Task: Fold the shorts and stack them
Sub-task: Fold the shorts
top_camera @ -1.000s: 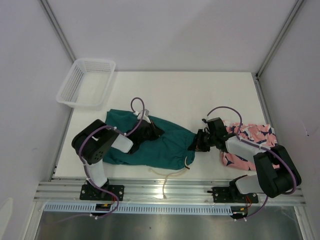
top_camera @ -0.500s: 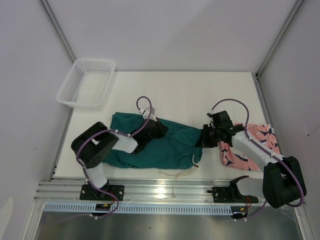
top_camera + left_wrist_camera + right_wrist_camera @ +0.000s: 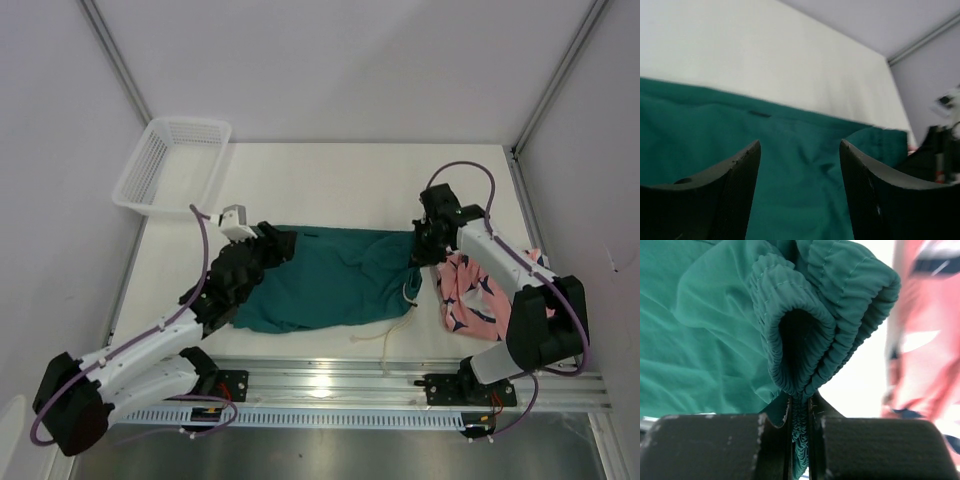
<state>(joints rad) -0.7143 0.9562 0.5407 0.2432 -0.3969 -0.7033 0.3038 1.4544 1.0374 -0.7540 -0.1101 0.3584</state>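
The white worktop (image 3: 340, 180) held the plain dark teal green fabric shorts (image 3: 320, 285), spread wide near the front middle. The salmon-pink shark-print shorts (image 3: 470, 300) lay crumpled just beside them on the right. The right tool (image 3: 800, 405) pinched the gathered edge of the teal shorts tight. The left tool (image 3: 800, 145) stood open over the cloth, holding nothing. To fold well, I think both tools should grab matching corners and pull the cloth smooth first. A second before, the teal shorts lay a little further left, and the left tool was closed.
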